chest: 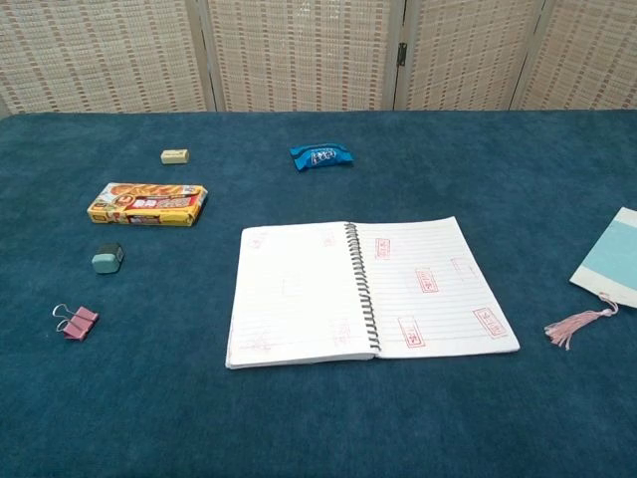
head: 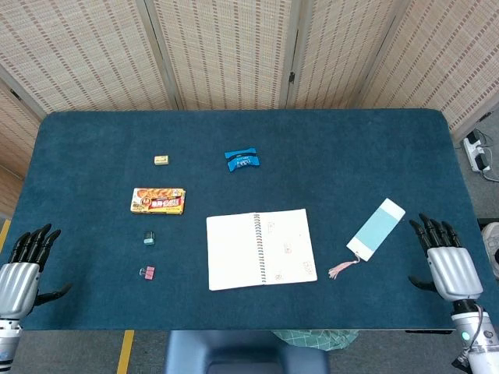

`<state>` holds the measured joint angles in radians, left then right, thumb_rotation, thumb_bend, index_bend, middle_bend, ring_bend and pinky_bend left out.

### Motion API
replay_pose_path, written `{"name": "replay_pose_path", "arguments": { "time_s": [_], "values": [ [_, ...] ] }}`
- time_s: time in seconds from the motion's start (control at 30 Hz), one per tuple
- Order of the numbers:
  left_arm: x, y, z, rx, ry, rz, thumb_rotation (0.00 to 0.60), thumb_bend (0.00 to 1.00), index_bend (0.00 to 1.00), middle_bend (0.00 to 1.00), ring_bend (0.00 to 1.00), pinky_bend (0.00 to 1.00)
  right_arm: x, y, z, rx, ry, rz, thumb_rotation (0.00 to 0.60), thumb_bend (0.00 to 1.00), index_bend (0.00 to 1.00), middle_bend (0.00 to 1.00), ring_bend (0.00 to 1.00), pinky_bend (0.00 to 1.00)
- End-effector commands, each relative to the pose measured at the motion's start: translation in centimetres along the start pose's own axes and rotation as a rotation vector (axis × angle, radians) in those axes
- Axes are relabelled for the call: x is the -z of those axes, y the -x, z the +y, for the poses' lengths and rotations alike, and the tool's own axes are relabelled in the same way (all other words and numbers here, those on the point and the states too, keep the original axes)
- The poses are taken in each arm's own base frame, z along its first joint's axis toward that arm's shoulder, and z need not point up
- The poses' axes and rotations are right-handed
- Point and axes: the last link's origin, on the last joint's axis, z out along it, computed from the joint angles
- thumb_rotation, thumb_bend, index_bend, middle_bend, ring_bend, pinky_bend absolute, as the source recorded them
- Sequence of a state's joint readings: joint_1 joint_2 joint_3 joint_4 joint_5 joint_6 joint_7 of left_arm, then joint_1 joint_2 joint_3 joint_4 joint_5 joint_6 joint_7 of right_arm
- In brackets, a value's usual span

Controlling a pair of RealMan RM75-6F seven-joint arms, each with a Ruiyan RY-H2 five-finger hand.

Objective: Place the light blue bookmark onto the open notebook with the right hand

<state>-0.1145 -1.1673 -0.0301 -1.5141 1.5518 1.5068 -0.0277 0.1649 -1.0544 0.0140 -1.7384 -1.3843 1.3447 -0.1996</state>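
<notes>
The right hand (head: 447,261) hovers above the near right edge of the table (head: 374,148), fingers spread and pointing away from the robot, with nothing in its grasp. The left hand (head: 23,269) hovers the same way above the near left edge, fingers apart and empty. Neither hand shows in the chest view.

The light blue bookmark (head: 376,228) lies flat on the blue cloth, just left of the right hand and apart from it, angled with its white top end toward the far right. Its pink tassel (head: 341,269) trails off the near end toward the notebook. In the chest view only the bookmark's near corner and tassel show at the right edge.

The open notebook (head: 261,248) lies at the middle of the table near the front, spiral spine down its centre, pages facing up, with small red marks on them. The bookmark sits to its right, not touching it.

To the left of the notebook are a pink binder clip (head: 147,271), a small grey-green block (head: 149,238), an orange snack box (head: 158,200) and a small yellow eraser (head: 161,160). A blue wrapper (head: 242,160) lies beyond the notebook.
</notes>
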Motion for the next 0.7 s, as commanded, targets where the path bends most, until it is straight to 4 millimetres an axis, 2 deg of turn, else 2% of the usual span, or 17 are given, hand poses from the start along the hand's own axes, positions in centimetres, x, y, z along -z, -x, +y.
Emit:
{"name": "replay_pose_path", "arguments": {
  "time_s": [0.03,0.13,0.23,0.43,0.57,0.7],
  "values": [
    [-0.1,0.0,0.1,0.004,0.001,0.003,0.6,0.13,0.0,0.0,0.0,0.02,-0.1,0.0,0.3,0.007,0.009,0.0,0.6,0.0,0.0,0.0,0.0,0.0],
    [-0.3,0.2,0.1,0.005,0.003,0.004,0.6,0.14,0.0,0.0,0.0,0.02,-0.5,0.0,1.1,0.099,0.054,0.032,0.6,0.01,0.0,0.0,0.0,0.0],
    [-0.4,0.2,0.1,0.013,0.003,0.001,0.6,0.13,0.0,0.0,0.0,0.02,-1.5,0.5,1.0,0.138,0.069,0.026,0.6,0.03,0.0,0.0,0.0,0.0],
    [-0.6,0.2,-0.3,0.017,-0.009,0.004,0.6,0.13,0.0,0.0,0.0,0.02,-6.2,1.4,1.0,0.23,-0.028,-0.081,0.6,0.05,0.01,0.0,0.0,0.0],
    [-0.7,0.1,-0.4,0.013,-0.019,0.008,0.6,0.13,0.0,0.0,0.0,0.02,-9.9,1.8,0.6,0.305,-0.072,-0.15,0.6,0.1,0.12,0.0,0.0,0.0],
    [-0.8,0.2,-0.5,0.01,-0.027,0.006,0.6,0.13,0.0,0.0,0.0,0.02,-12.3,2.9,0.0,0.349,-0.094,-0.203,0.6,0.15,0.22,0.0,0.0,0.0]
  ]
}}
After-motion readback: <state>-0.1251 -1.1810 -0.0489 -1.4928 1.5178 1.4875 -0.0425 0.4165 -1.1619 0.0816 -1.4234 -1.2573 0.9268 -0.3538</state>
